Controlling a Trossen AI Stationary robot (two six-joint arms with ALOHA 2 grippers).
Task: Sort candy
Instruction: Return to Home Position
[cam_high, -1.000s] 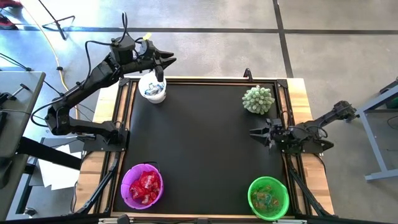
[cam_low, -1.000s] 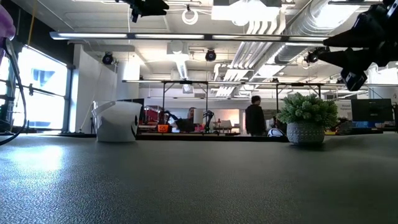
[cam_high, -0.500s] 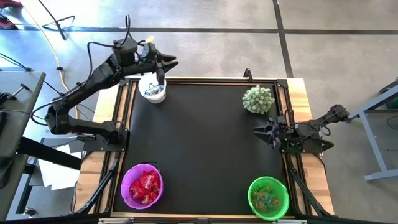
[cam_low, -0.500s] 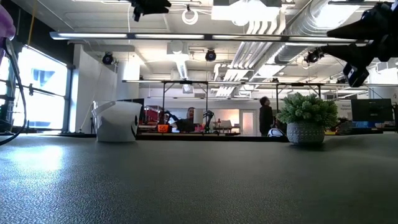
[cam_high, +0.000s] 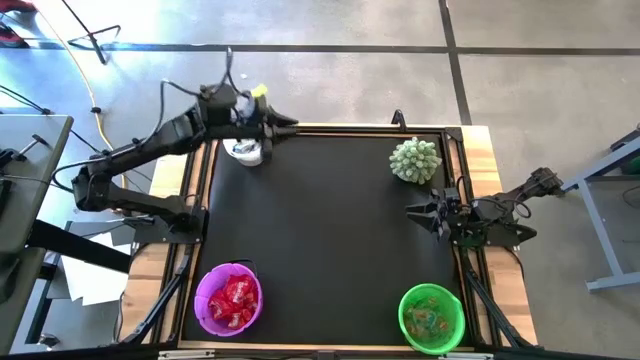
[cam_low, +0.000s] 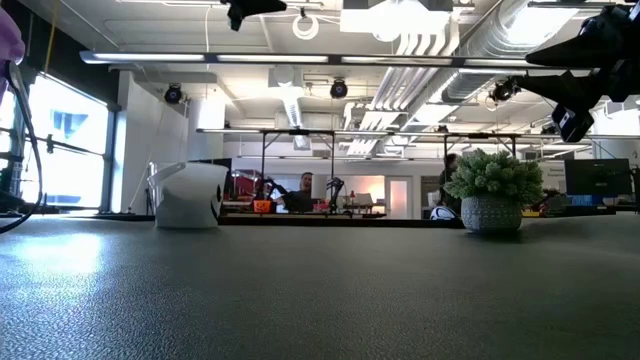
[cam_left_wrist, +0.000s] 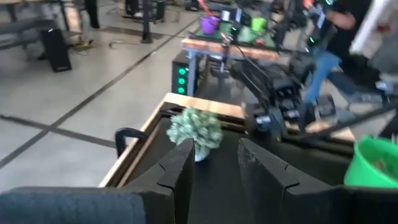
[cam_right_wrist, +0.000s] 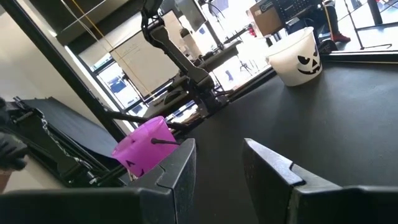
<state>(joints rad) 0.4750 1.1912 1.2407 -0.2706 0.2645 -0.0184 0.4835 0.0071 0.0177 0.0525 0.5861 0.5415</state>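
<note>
Candy lies sorted in three small buckets: red packets in the purple bucket (cam_high: 229, 298) at the near left, greenish ones in the green bucket (cam_high: 432, 317) at the near right, and pale ones in the white bucket (cam_high: 244, 152) at the far left, partly hidden under my left arm. My left gripper (cam_high: 288, 125) is open and empty, high above the table's far edge, just right of the white bucket. My right gripper (cam_high: 412, 212) is open and empty too, level at the table's right edge. No loose candy shows on the black mat.
A spiky pale green plant in a pot (cam_high: 415, 160) stands at the far right corner, just beyond my right gripper. The black mat (cam_high: 320, 230) lies bare in its middle. The white bucket (cam_right_wrist: 295, 57) bears a pumpkin face. A person shows in the room beyond.
My left gripper has moved slightly from above the white bucket toward the table's middle, sinking a little. It stays open and empty. The buckets and the plant have kept their places.
</note>
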